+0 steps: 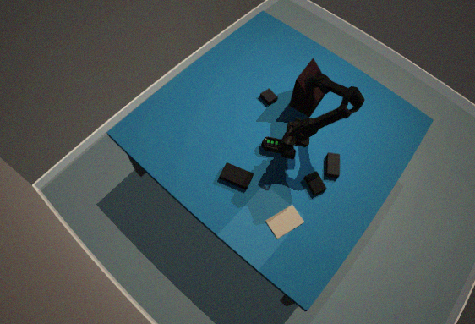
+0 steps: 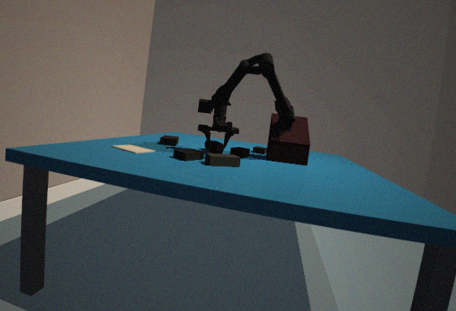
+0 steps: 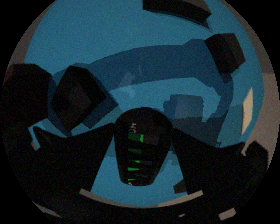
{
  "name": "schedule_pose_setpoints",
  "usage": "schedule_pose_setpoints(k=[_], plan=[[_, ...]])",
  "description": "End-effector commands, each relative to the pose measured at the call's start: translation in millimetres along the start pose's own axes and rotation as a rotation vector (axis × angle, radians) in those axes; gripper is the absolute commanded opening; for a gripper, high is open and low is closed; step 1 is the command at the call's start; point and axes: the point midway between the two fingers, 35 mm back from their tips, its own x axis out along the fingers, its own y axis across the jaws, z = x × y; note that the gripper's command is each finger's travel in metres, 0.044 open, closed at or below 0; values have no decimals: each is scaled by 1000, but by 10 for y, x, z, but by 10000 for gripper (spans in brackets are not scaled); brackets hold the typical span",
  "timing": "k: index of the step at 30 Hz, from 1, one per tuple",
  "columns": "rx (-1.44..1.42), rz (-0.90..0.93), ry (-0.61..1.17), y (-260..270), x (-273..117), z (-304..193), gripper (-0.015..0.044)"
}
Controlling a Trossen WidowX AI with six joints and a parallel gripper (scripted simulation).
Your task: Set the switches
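The dark controller unit (image 1: pixel 270 147) (image 2: pixel 214 146) (image 3: pixel 142 120) is between the fingers of my gripper (image 2: pixel 216 147), which points down and is shut on its two sides. The unit is at or just above the blue bench (image 1: pixel 190 112) (image 2: pixel 324 185); a small gap below it cannot be told. Its top with the switches faces up towards the wrist camera. Several green switch ends show in a row in the wrist view, and three show in the top view, where the hand covers the rest. The switch numbers are too blurred to read. The label on the underside is hidden.
Dark modules (image 1: pixel 235 176) (image 1: pixel 268 96) (image 1: pixel 315 184) (image 1: pixel 332 166) (image 2: pixel 222 159) (image 3: pixel 75 97) lie around the unit. One lies close beside the hand. A cream card (image 1: pixel 285 221) (image 2: pixel 133 149) (image 3: pixel 248 111) lies farther off. A dark red box (image 1: pixel 308 96) (image 2: pixel 289 150) stands at the arm's base.
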Motion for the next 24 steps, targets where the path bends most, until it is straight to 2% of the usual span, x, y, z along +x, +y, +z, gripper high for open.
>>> schedule_pose_setpoints(k=[1, 12, 24], plan=[[-25, -22, 8, -112, -30, -22, 0], [-25, -23, 8, -184, -33, -50, 0], [0, -1, 0, -79, -3, -29, 315]])
